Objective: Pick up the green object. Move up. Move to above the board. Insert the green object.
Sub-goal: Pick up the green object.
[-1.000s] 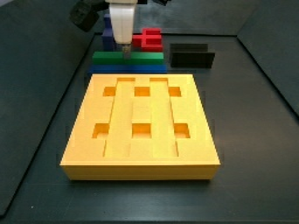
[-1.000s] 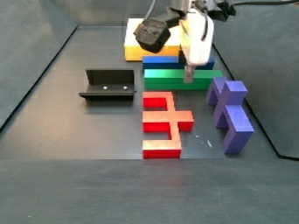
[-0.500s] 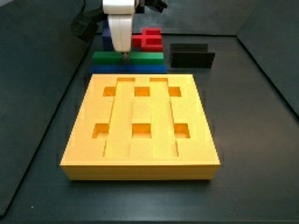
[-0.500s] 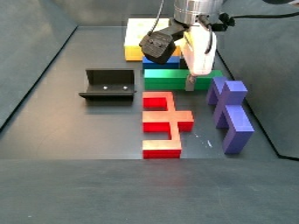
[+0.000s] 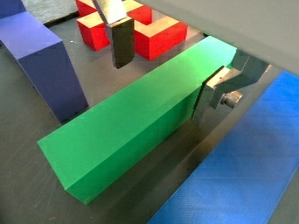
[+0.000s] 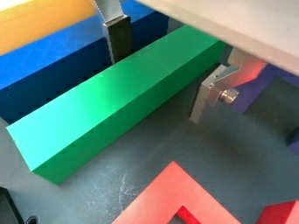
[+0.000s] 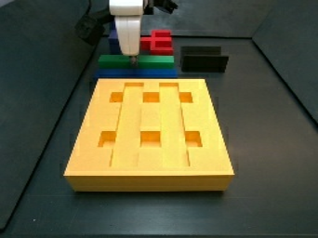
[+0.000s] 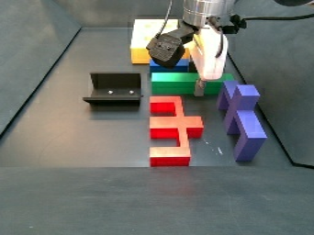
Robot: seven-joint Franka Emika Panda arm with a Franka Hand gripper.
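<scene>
1. The end effector (image 8: 200,87) is lowered over the green object (image 8: 185,84), at the far end of the board (image 7: 151,133) in a side view.
2. Both wrist views show its fingers spread, one silver plate (image 5: 121,39) on each long side of the green object (image 5: 140,118); the other plate (image 6: 214,91) stands just beside the bar's edge. Whether the pads touch the bar cannot be told.
3. The green object (image 6: 114,99) lies flat on the bench floor (image 8: 73,128), not lifted.
4. A blue bar (image 8: 171,66) lies directly alongside it, between it and the board (image 8: 147,35).
5. On the bar's opposite side are a red piece (image 8: 173,129) and a purple piece (image 8: 241,119).
6. The fixture (image 8: 114,90) stands well apart from the end effector, beside the red piece.
</scene>
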